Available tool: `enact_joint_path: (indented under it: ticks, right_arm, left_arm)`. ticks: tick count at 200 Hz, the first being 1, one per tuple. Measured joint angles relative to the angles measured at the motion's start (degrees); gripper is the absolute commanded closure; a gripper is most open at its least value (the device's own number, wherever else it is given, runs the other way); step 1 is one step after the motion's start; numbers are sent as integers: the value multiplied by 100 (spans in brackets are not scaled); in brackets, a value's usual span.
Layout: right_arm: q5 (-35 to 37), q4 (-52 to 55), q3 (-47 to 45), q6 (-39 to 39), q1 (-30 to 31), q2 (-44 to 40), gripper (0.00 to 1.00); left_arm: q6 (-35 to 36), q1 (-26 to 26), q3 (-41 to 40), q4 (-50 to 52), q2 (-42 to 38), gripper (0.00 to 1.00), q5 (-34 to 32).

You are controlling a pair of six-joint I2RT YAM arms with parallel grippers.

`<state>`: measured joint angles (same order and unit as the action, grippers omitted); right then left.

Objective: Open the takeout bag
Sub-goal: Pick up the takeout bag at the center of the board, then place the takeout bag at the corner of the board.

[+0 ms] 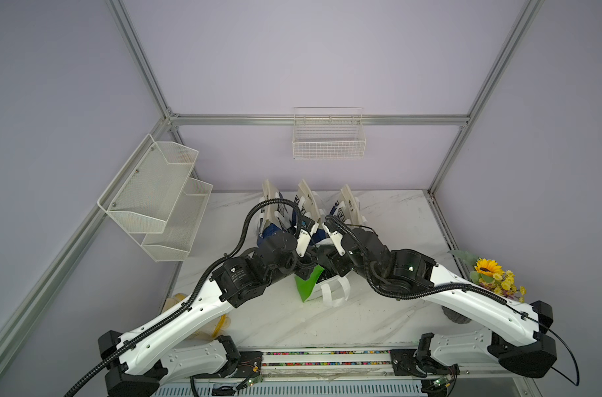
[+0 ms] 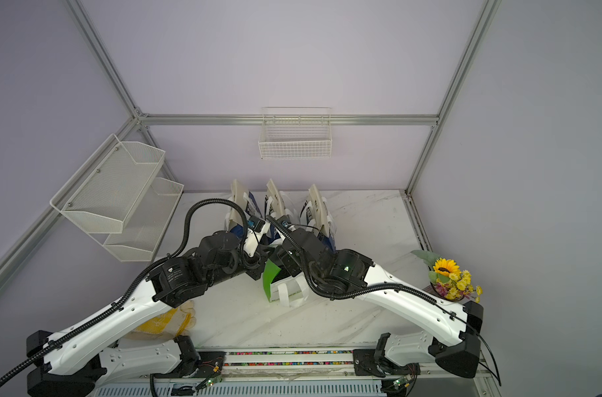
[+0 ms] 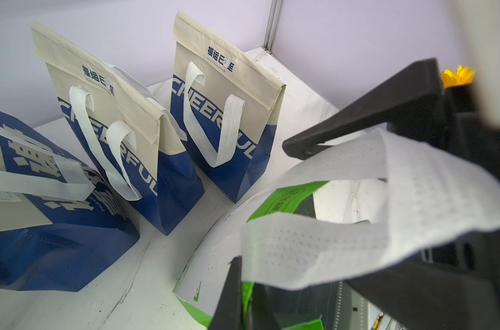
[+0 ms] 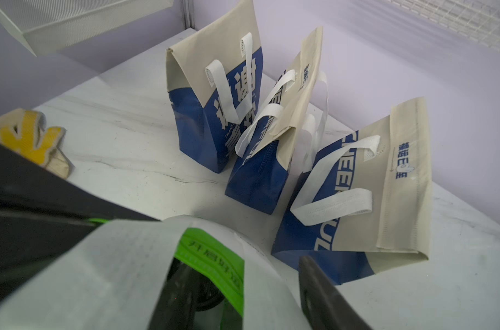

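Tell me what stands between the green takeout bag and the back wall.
Three blue-and-beige tote bags stand in a row behind the green takeout bag, clearest in the left wrist view.

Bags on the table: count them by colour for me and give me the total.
Blue and beige bags: 3
Green and white bag: 1
Total: 4
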<state>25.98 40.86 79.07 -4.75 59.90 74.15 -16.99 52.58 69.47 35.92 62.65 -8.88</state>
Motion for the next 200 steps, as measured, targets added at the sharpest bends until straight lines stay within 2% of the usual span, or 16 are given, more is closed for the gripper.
enact_joint_path:
  ticks: [6,20,40,47,57,62,71,80,111,162,200]
  right_arm:
    - [2,-9,0,7,0,2,81]
    - [7,-11,2,-17,0,7,100]
    - [37,42,90,-31,9,61,100]
    - [52,107,155,-39,11,87,100]
    - [68,238,256,-59,13,125,100]
    - [94,348,317,-103,17,133,100]
    - [142,566,428,-177,20,138,100]
    - [164,778,522,-256,24,105,100]
    - [391,1578,1003,-509,28,-111,100]
    - [1840,2715,2900,-1038,-131,-81,100]
    - [2789,3121,4181,-1040,-483,179,100]
  left_arm:
    - [0,0,-2,2,-9,100,0]
    - [0,0,-2,9,-31,100,0]
    - [0,0,-13,4,-50,99,-13]
    - [-2,0,-35,-13,-66,88,-15]
    - [-13,4,-59,-28,-87,57,-35]
    - [-37,7,-61,-26,-103,45,-55]
    - [-70,7,-63,-26,-142,33,-98]
    - [-142,7,-63,-26,-199,27,-151]
    - [-361,7,-63,-26,-494,23,-208]
    - [-758,7,-74,-24,-1084,23,-201]
    - [-946,7,-175,-20,-1241,24,-201]
